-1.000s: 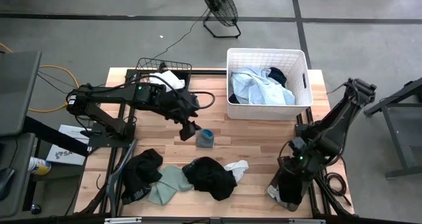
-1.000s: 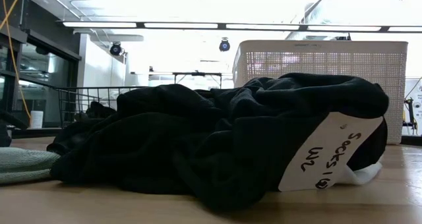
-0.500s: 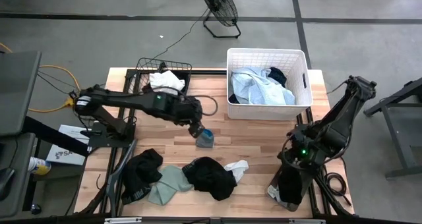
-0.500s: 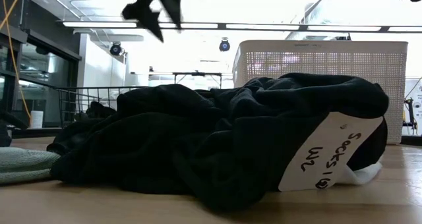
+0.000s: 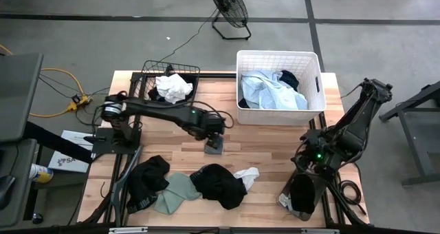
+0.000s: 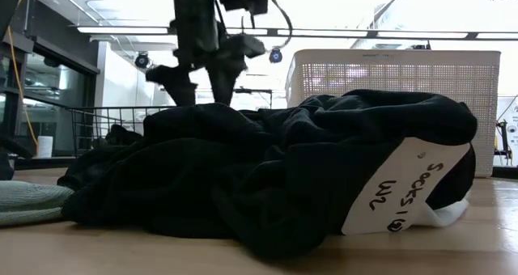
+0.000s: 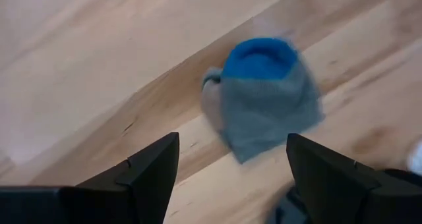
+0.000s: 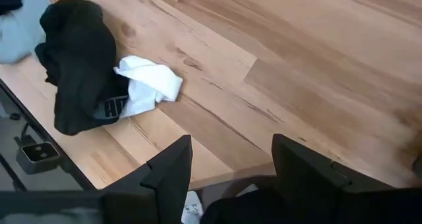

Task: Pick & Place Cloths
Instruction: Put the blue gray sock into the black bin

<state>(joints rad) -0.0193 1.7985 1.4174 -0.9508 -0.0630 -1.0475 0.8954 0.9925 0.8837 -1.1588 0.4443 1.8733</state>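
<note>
Left tool comes down over the grey sock in the middle of the table

In the last second the left tool [image 5: 214, 140] has moved from beside the small grey sock with a blue opening [image 7: 264, 95] to directly above it, and it has dropped lower; its fingers are spread apart with the sock between them in the wrist view, not yet closed on it. I judge that the grasp is the next step, and the sock will then go to a basket. The sock lies near the centre of the table [image 5: 275, 158], apart from the pile of black, sage green and white cloths [image 5: 196, 182] near the front edge. More cloths already lie in the white laundry basket [image 5: 313, 62] and the black wire basket [image 5: 148, 72] at the far edge. The right tool [image 8: 231, 178] waits with fingers apart at the front right corner.
</note>
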